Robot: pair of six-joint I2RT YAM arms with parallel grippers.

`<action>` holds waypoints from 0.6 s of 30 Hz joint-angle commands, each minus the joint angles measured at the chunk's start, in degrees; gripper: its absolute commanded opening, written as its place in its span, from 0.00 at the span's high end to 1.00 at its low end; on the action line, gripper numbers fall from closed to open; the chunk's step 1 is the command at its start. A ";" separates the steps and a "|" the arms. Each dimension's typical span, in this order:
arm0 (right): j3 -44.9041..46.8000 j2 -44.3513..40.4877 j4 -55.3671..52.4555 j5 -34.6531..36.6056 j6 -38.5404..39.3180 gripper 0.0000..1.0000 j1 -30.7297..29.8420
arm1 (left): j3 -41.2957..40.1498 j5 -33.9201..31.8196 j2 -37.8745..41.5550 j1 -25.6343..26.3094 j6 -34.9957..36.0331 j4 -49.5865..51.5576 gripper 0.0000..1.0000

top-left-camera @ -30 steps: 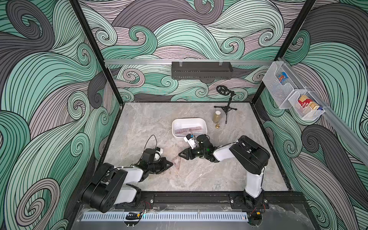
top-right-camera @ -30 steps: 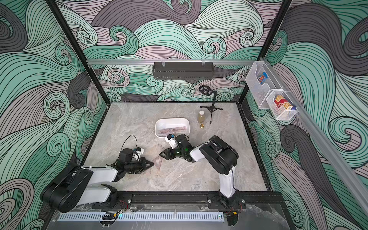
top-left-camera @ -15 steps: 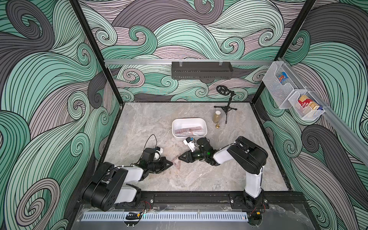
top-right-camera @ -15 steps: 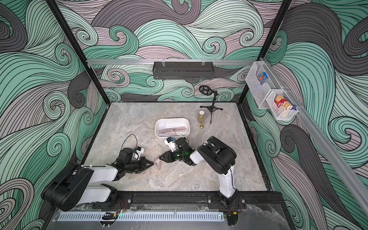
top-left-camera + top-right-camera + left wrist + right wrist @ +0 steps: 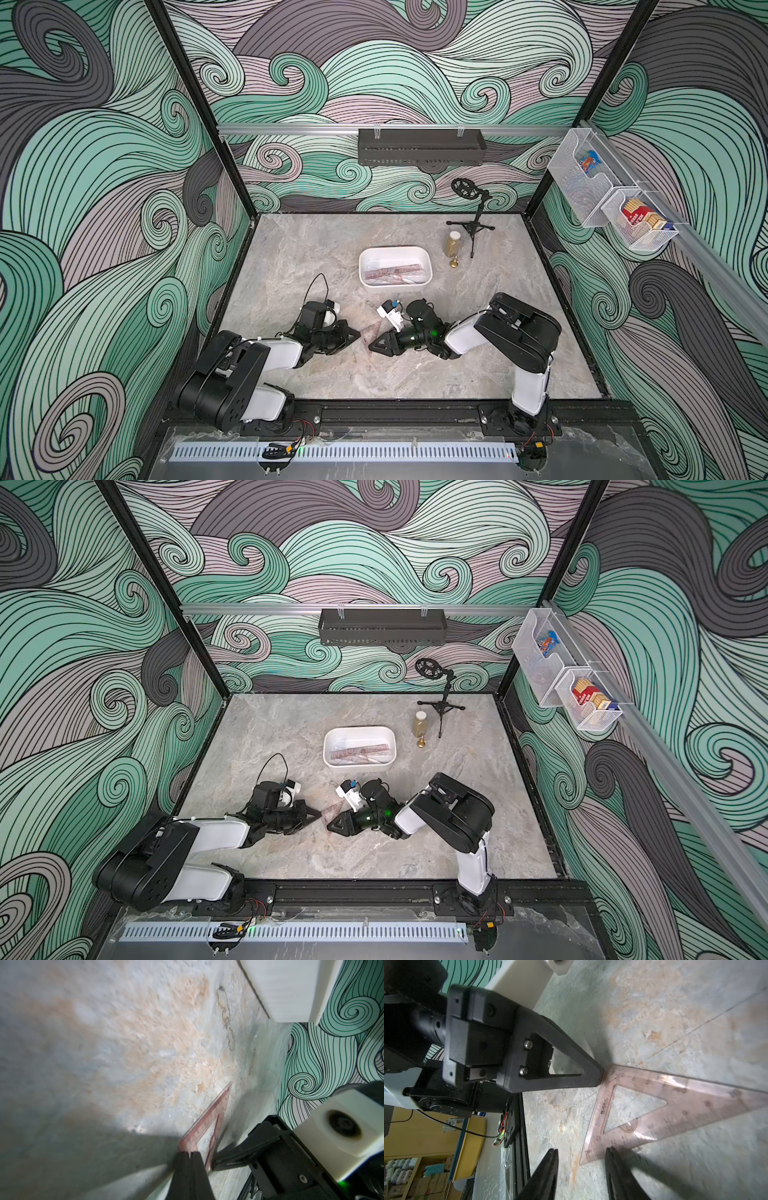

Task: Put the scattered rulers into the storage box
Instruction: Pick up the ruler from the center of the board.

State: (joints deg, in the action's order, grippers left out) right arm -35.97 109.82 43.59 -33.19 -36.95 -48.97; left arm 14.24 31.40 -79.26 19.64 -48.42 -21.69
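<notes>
Mostly done, I'd say. The box (image 5: 395, 286) toward the back of the table (image 5: 332, 374) already has a few reddish rulers (image 5: 392, 272) lying in it. The only loose one I can make out is a reddish set square (image 5: 675, 1120), flat on the marble in front of the box, btwn the two grippers (a clear one would be hard to spot on this surface, so I can't swear it's the last). L gripper (image 5: 188, 1154) is closed, tip butted against one corner of the set square. It looks like a backstop rather than a pinch, tho I can't be sure. R gripper (image 5: 581, 1152) sits low with jaws apart around another corner, one jaw at the edge and the other clear of it, so nothing held yet. Left to do: grip that set square, carry it over, drop it in the box.
</notes>
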 commanded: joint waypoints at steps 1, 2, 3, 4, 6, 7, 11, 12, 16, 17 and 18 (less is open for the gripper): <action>-1.82 2.33 0.09 -0.33 -0.32 0.58 -0.82 | 2.23 -3.42 1.27 -0.51 1.63 6.27 0.93; -2.31 2.78 0.16 -0.51 -0.40 0.58 -0.99 | 2.89 -3.66 2.08 -0.53 1.87 7.03 0.91; -2.76 3.25 0.62 -0.55 -0.55 0.58 -1.24 | 3.51 -3.84 2.99 -0.49 2.23 8.04 0.86; -3.15 3.75 1.31 -0.77 -0.83 0.58 -1.44 | 3.96 -3.84 3.92 -0.53 2.44 8.57 0.83; -3.37 3.96 3.12 -1.35 -1.56 0.59 -1.57 | 4.47 -3.63 5.43 -0.49 2.72 9.48 0.80; -3.05 3.20 4.27 -1.39 -1.97 0.59 -1.40 | 4.27 -3.16 6.07 -0.44 2.65 9.16 0.80; 0.19 -3.07 7.53 -1.29 -2.97 0.59 0.97 | 1.05 1.66 7.34 -0.08 0.93 1.76 0.81; 1.17 -4.45 8.30 -1.57 -3.19 0.60 2.09 | 0.44 2.38 7.38 -0.02 0.43 -0.14 0.84; 4.05 -7.24 10.11 -2.90 -3.35 0.65 6.37 | -1.32 2.82 6.18 1.00 -0.60 -4.34 1.00; 4.35 -7.49 10.09 -3.20 -3.26 0.65 7.03 | -1.32 2.63 5.57 1.07 -0.62 -4.63 1.00; 4.61 -7.68 9.99 -3.33 -3.12 0.66 7.74 | -1.32 2.62 4.86 1.11 -0.56 -4.89 1.00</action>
State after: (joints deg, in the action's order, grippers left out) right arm -32.58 102.87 51.86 -35.00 -39.99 -42.65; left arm 12.88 32.73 -73.03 20.27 -48.64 -22.87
